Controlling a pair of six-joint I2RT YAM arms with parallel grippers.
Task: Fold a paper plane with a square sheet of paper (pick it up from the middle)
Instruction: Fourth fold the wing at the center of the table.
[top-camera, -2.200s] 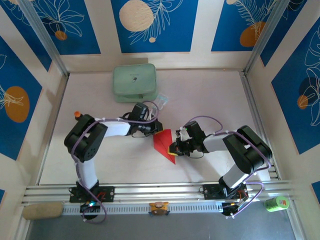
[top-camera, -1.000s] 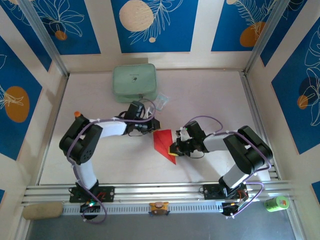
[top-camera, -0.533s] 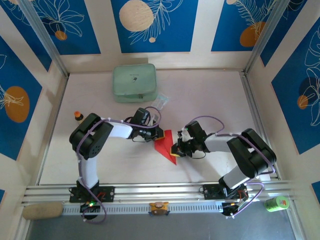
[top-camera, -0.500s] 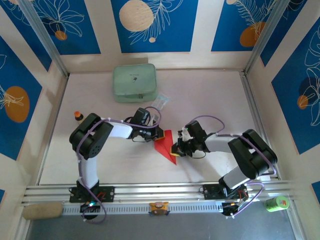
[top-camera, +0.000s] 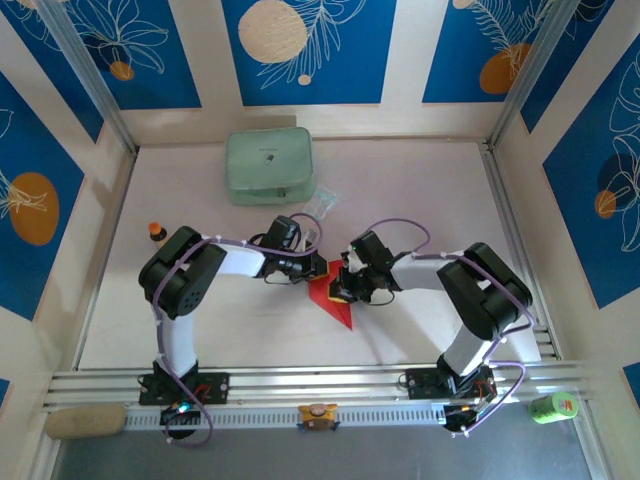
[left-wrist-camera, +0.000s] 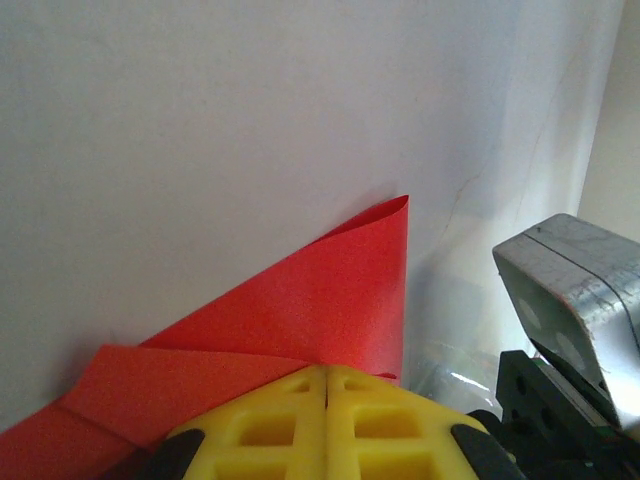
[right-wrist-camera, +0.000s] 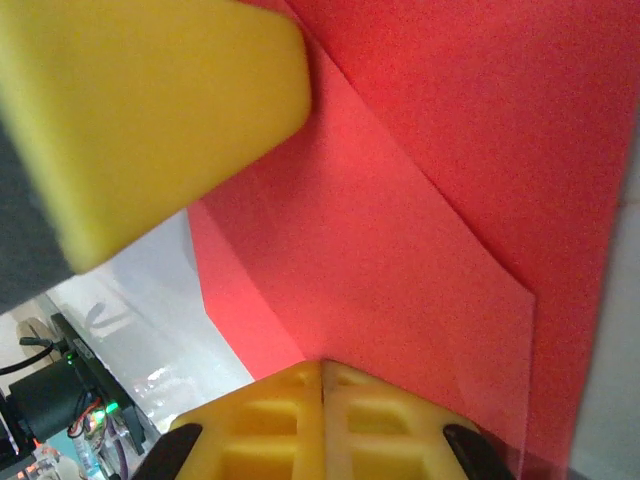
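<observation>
Two claws, both clenched shut, meet on the far end of the square sheet of paper (top-camera: 338, 303) mid-table. The left gripper (left-wrist-camera: 326, 380) reaches in from the left edge side and the right gripper (right-wrist-camera: 322, 372) from the right. The sheet's long axis points toward the near edge.

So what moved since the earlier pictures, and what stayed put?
The right gripper slid left onto the red paper, close to the left gripper, which first pulled back, then returned to the paper's far edge. Both are shut. The paper, green pouch and clear packet stayed put.
</observation>
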